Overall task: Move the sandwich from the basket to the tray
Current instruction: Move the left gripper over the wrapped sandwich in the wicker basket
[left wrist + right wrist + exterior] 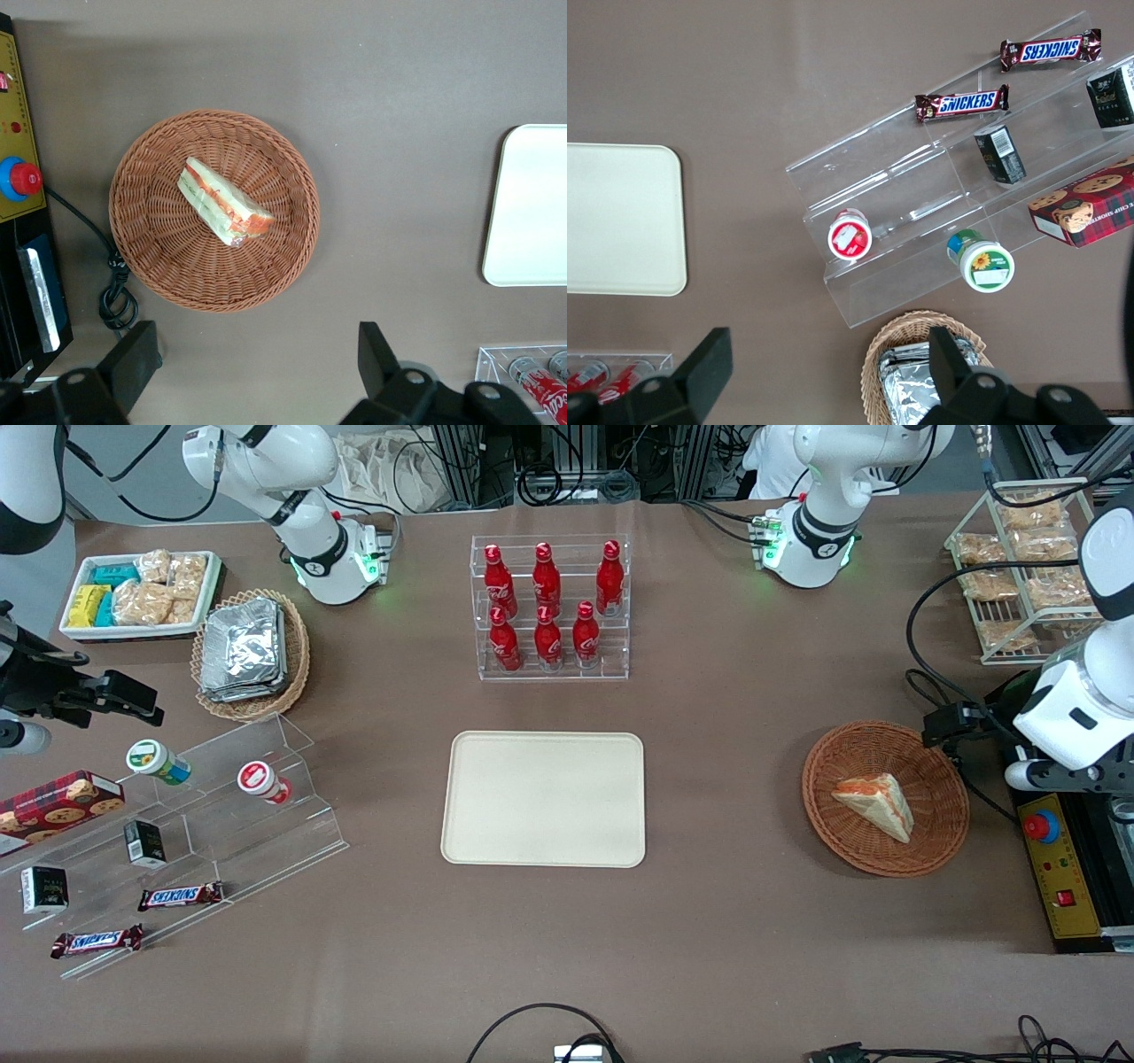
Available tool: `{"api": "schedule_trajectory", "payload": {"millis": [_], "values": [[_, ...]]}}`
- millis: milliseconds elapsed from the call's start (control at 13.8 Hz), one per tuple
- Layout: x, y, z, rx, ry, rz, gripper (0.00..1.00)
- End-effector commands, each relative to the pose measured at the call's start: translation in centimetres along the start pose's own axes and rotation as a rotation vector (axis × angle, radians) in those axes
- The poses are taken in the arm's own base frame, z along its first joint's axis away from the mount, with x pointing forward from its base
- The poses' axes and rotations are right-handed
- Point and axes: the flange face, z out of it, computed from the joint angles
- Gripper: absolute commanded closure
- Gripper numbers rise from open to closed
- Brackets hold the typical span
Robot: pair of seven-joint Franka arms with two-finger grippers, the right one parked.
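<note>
My gripper (257, 372) hangs above bare bench, fingers (133, 359) spread wide, nothing between them. It sits off the basket (155, 257), over the table outside the rim, no contact with it.

Sandwich (223, 202) lies flat in the basket, roughly mid-floor, orange-red and green filling edge showing through the clear wrap. In the front view the sandwich (877, 801) points its narrow end away from the tray, and the basket (930, 850) sits near the working arm's end of the bench.

Tray (545, 798) is in the middle of the bench, well apart from the basket, bare brown table between the two. Wrist view catches only one rounded edge of the tray (527, 205).

Red bottles (547, 607) stand in a clear rack, farther from the front camera than the tray. A yellow control box with a red button (1042, 826) sits just beside the basket at the bench edge. Foil packets in a tan basket (248, 651), a white tray of snacks (142, 593) and clear acrylic steps (230, 815) with Snickers bars (180, 895) are all toward the parked arm's end.
</note>
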Motion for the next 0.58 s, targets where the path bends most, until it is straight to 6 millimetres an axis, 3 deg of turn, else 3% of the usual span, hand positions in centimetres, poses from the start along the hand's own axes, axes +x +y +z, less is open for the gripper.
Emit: {"api": "schedule_trajectory", "payload": {"millis": [0, 509], "values": [[0.39, -0.19, -0.59, -0.011, -0.006, -0.011, 0.00], [1.22, -0.21, -0.20, 0.024, -0.010, 0.019, 0.00]]}}
